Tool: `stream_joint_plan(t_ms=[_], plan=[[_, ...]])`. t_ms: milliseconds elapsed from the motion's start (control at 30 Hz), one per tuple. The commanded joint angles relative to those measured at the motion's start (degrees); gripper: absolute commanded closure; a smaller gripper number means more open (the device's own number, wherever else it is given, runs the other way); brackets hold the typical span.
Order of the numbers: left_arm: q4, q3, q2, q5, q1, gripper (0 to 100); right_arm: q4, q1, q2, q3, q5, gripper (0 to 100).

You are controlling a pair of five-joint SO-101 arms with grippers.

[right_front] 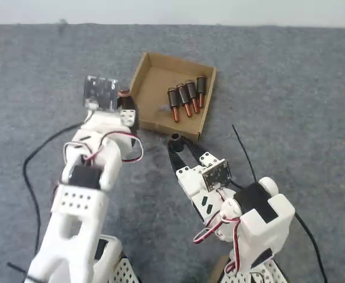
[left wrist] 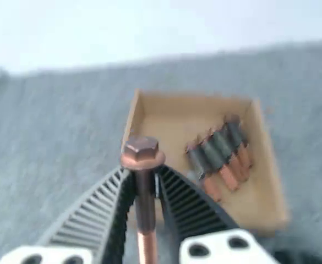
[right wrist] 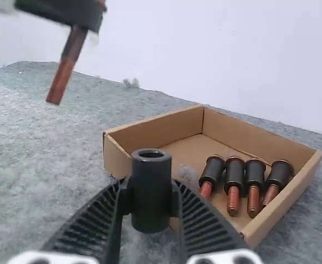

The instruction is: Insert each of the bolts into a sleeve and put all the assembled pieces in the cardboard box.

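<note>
My left gripper (left wrist: 142, 190) is shut on a copper bolt (left wrist: 142, 181), held upright with its hex head up, just left of the cardboard box (right_front: 144, 71). The same bolt (right wrist: 64, 69) hangs in the air in the right wrist view, and its head (right_front: 124, 92) peeks out in the high view. My right gripper (right wrist: 149, 201) is shut on a black sleeve (right wrist: 150, 190), upright with its bore facing up, in front of the box's near wall; the sleeve (right_front: 176, 139) sits at the fingertips. Several assembled bolt-and-sleeve pieces (right_front: 187, 98) lie side by side inside the box.
Grey carpet (right_front: 290, 88) covers the table, with open room to the right of the box and at far left. Black cables (right_front: 33, 159) trail beside the left arm, and another cable (right_front: 243, 150) runs by the right arm.
</note>
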Motion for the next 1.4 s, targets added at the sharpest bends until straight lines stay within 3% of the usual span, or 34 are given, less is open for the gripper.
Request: stream_joint_plan(t_ms=[0, 200, 500, 1133, 1367], plan=[[-2.9, -0.1, -6.3, 7.6, 1.1, 99, -1.2, -0.7, -0.4, -1.5, 0.9, 99.2], [-18.5, 7.0, -6.6, 16.4, 0.9, 99, -1.4, -2.8, -0.4, -0.6, 0.9, 99.2], [-33.8, 17.9, -6.7, 16.8, 2.2, 99, -1.2, -4.4, -0.4, -0.4, 0.9, 99.2], [-34.8, 21.5, -6.9, 17.0, 3.8, 99, -1.0, -7.3, -0.4, 0.0, 1.1, 99.2], [-34.5, 21.2, -6.9, 16.9, 3.8, 99, 3.6, -7.2, -0.4, -1.6, 1.1, 99.2]])
